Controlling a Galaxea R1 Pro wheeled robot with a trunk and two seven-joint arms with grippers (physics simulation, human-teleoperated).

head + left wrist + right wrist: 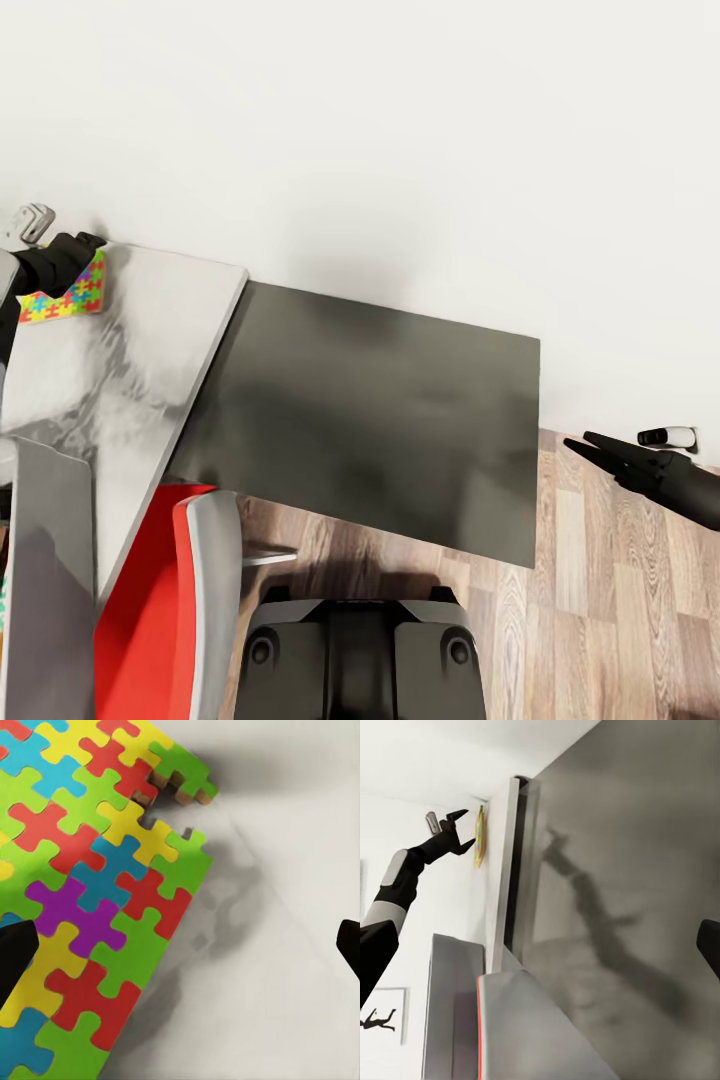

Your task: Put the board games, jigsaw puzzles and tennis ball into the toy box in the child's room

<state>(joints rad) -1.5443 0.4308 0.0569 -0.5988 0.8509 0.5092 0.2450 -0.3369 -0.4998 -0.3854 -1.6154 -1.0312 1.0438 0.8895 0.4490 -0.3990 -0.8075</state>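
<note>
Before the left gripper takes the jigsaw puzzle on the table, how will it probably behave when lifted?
The jigsaw puzzle looks thin and flat on the table, so probably light but hard to get under. A corner piece sits loose near the top edge, so pieces may separate. The left gripper is open above it.

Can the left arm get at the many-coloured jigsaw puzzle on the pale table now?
Probably yes. The left gripper is right above the thin many-coloured jigsaw puzzle, open, with one finger over it, and the pale grey-white table beside it is bare.
</note>
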